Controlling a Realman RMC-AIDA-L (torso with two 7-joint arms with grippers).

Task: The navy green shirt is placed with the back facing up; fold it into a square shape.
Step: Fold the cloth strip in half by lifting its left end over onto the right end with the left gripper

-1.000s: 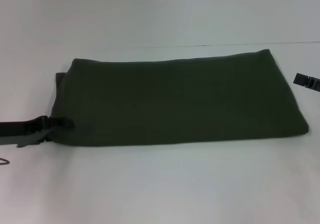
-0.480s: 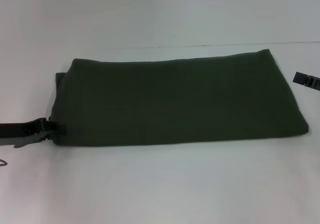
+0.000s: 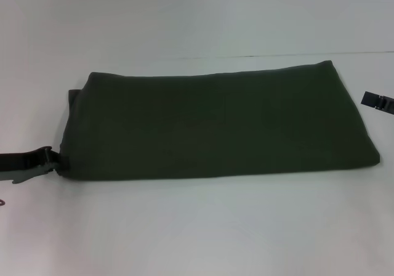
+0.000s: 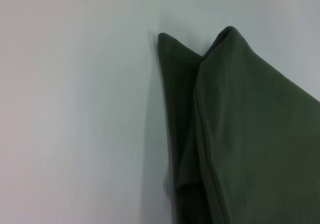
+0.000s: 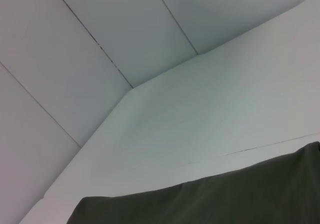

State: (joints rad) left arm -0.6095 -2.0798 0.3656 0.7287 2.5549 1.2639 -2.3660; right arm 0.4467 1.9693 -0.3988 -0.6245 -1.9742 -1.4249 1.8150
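The navy green shirt point(image 3: 215, 125) lies folded into a wide flat rectangle across the middle of the white table. My left gripper point(image 3: 54, 160) sits low at the shirt's near left corner, its fingertips on the cloth's edge, nearly closed. The left wrist view shows the left edge and far left corner of the shirt point(image 4: 250, 134) close up. Only a black part of my right gripper point(image 3: 377, 101) shows at the right edge, a little beyond the shirt's right side and apart from it. In the right wrist view the shirt's point(image 5: 225, 199) far edge is seen.
The white table point(image 3: 197, 227) runs wide in front of the shirt. Its far edge point(image 3: 184, 57) meets a pale panelled wall point(image 5: 125, 29) well beyond the cloth.
My left gripper has closed at the shirt's near left corner and drawn back to the left. The corner is now bunched at the gripper. The right gripper has barely moved.
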